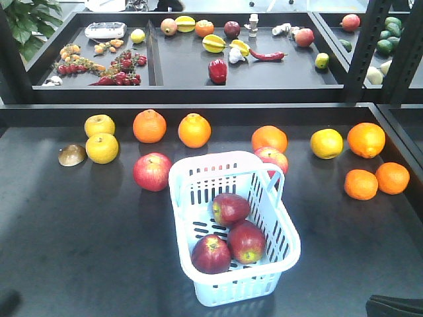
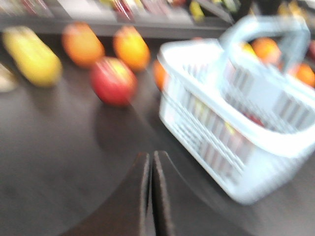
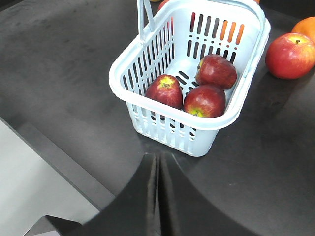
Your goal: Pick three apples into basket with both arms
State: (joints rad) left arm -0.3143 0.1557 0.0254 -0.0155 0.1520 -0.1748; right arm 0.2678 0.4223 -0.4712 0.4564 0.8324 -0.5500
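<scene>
Front view, basket: the pale basket [image 1: 232,228] stands on the dark tabletop [image 1: 73,231], near the front edge, turned at a slant.
Front view, apples: three dark maroon apples [image 1: 230,209] lie inside on the slotted floor, touching one another in a cluster.
Front view, surroundings: a brighter red apple [image 1: 152,172] sits just left of the basket; another red apple [image 1: 271,158] is behind its far corner; oranges [image 1: 150,126] and yellow fruits [image 1: 102,148] are in a row further back; a shelf tray [image 1: 156,72] behind holds mixed produce.
Front view, arms: neither gripper shows clearly here.
Left wrist view: blurred; the left gripper [image 2: 152,196] has its fingers pressed together, holding nothing, above bare tabletop, the basket to its right.
Right wrist view: the right gripper [image 3: 157,196] is likewise pressed together and empty (the fingers meet in a thin seam), hanging just before the basket's near wall; the three apples are plainly inside.
</scene>
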